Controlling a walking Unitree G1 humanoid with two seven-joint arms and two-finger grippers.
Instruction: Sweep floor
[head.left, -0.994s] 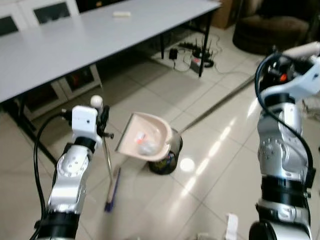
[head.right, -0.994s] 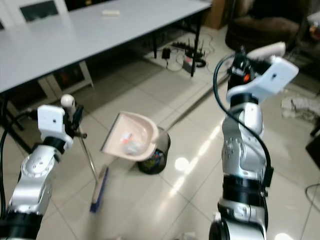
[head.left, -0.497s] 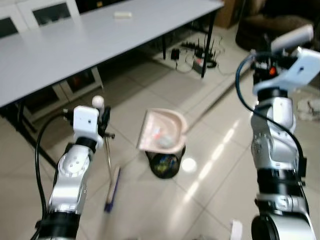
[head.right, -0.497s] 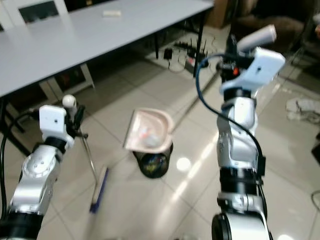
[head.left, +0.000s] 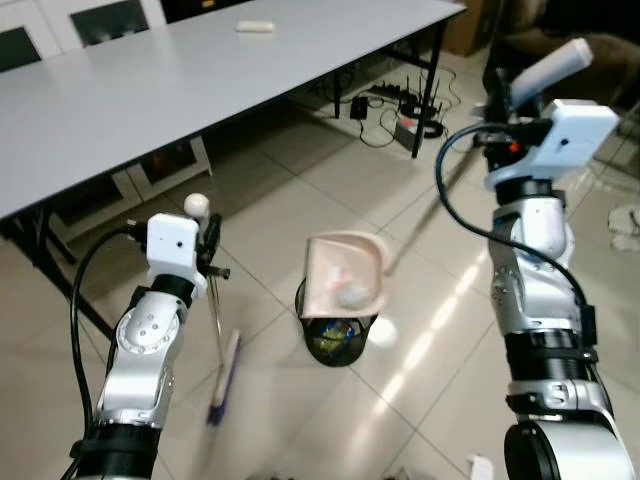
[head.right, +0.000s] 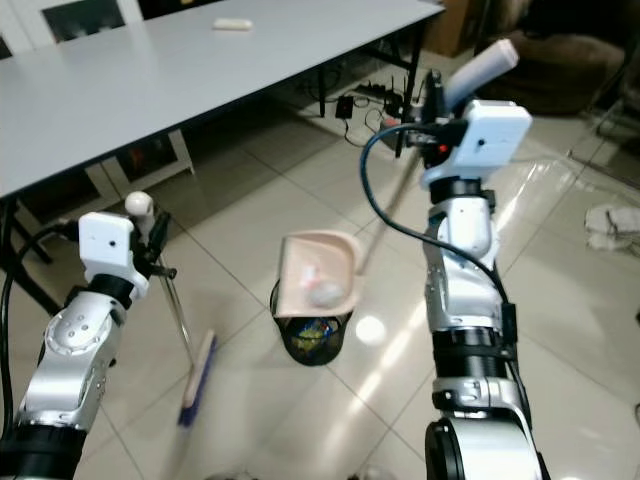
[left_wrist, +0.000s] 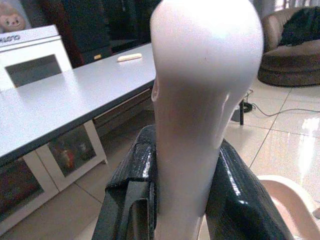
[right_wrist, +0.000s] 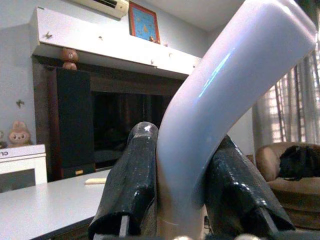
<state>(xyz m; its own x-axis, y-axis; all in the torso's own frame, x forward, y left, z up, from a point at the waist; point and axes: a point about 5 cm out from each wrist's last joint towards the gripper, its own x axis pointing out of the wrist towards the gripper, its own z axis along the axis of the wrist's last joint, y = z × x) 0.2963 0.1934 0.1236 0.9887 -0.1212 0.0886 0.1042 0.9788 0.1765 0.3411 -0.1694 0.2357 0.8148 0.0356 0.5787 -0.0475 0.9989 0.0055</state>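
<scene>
Dustpan hides bin rim; debris blurred.

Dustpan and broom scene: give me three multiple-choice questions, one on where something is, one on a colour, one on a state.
1. Where is the dustpan?
A. Flat on the table
B. Held over the black bin
C. Leaning on the sofa

2. What colour are the broom bristles?
A. Blue
B. Red
C. Yellow

3. What is the left gripper doing?
A. Hanging with nothing in it
B. Pressing on the table
C. Shut on the broom's handle

Answers:
1. B, the pink pan hangs right above the bin on the tiled floor, with scraps of litter inside it; the right gripper clamps its long handle.
2. A, the eye views show a blue strip along the broom head near the floor.
3. C, the left wrist view shows both jaws pressed against the pale handle top.
</scene>
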